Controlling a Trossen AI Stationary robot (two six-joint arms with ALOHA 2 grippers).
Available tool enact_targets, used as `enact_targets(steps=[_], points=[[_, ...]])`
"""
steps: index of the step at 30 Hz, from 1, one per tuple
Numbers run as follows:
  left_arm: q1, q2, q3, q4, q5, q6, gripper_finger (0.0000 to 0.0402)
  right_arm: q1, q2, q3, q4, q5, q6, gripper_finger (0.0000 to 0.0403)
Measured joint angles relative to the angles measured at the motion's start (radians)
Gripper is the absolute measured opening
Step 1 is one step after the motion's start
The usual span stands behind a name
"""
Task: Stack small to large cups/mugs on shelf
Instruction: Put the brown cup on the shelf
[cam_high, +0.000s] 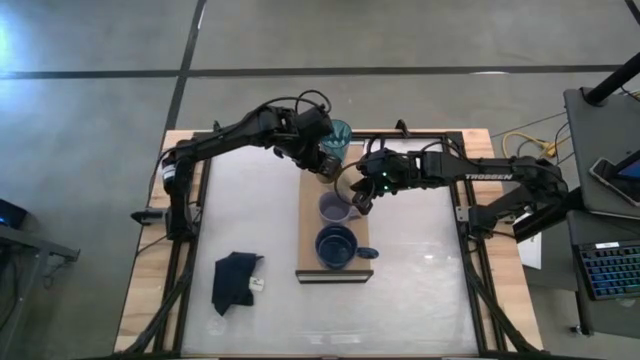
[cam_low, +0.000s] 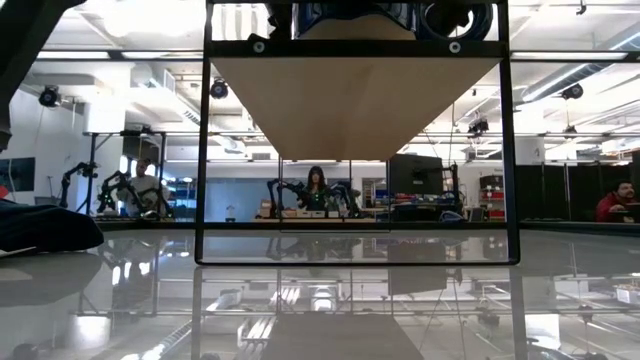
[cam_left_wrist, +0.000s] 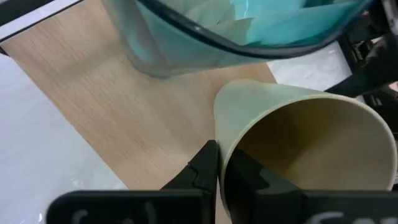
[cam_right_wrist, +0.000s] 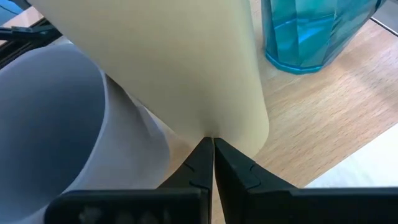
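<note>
On the wooden shelf (cam_high: 310, 225) stand the teal tumbler (cam_high: 338, 135) at its far end, the lavender mug (cam_high: 334, 208) in the middle and the dark blue mug (cam_high: 337, 246) at its near end. The cream cup (cam_high: 350, 181) is tilted between tumbler and lavender mug. My left gripper (cam_high: 329, 168) is shut on its rim. My right gripper (cam_high: 361, 200), shut, stands at the cup's outer wall, just right of the lavender mug (cam_right_wrist: 50, 118). The right wrist view also shows the tumbler (cam_right_wrist: 311, 31) behind the cup. My left gripper (cam_left_wrist: 221, 158) pinches the cream cup's rim (cam_left_wrist: 225, 146), one finger (cam_left_wrist: 205, 168) outside the wall and one (cam_left_wrist: 245, 177) inside the mouth. The cup is tilted, its mouth turned toward the wrist camera, its narrow end over the shelf beside the tumbler (cam_left_wrist: 186, 37). My right gripper (cam_right_wrist: 211, 144) has its shut fingertips against the cream cup's outer wall (cam_right_wrist: 214, 127), low on the side. The cup (cam_right_wrist: 161, 62) slants across above the lavender mug; whether the tips press it I cannot tell.
A black cloth (cam_high: 237, 280) lies on the white tabletop near its left near corner, also seen at table height (cam_low: 40, 225). The table's black frame (cam_high: 190, 270) borders both sides. White tabletop (cam_high: 420, 270) stretches right of the shelf. People stand in the room behind.
</note>
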Motion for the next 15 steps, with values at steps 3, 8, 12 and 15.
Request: enact_targets(steps=[3, 8, 12, 15], points=[[0.0, 0.001, -0.001, 0.013, 0.005, 0.004, 0.0017, 0.0, 0.0, 0.0, -0.001, 0.001, -0.002, 0.0009], [-0.001, -0.001, -0.001, 0.012, 0.002, 0.009, 0.0061, 0.0, 0.0, 0.0, -0.012, 0.003, -0.009, 0.0009], [-0.001, -0.004, -0.001, 0.011, 0.001, 0.009, 0.0089, -0.01, 0.0, 0.0, -0.012, 0.003, -0.016, 0.0009], [-0.001, -0.004, -0.001, 0.012, 0.001, 0.009, 0.0104, -0.021, 0.003, 0.0, -0.013, 0.003, -0.024, 0.0009]])
